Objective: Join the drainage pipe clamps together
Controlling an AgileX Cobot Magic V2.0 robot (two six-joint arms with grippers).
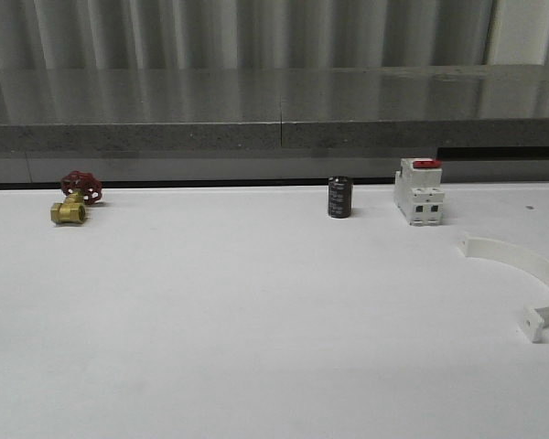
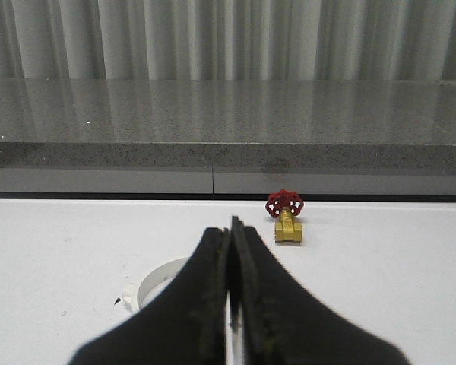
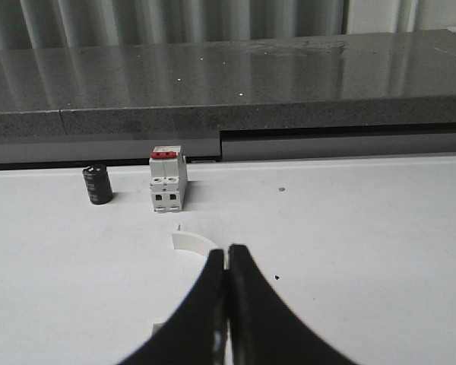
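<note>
Two black grippers, left point(image 2: 229, 304) & right point(image 3: 226, 304), held well up w/ jaws pressed together, empty, each above a white plastic semicircular clamp half point(image 2: 158, 283) point(image 3: 191, 243) on white table point(image 1: 238, 311).

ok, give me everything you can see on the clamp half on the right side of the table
The clamp half is a white, plastic-looking semicircular band lying flat on the white table, its open side facing the left. Each end carries a small flat tab; the near one shows a small hole. It sits in front of and to the right of the breaker, apart from it. Nothing touches it but the table. In the right wrist view part of its arc shows beyond the right gripper, whose jaws are shut and empty.
</note>
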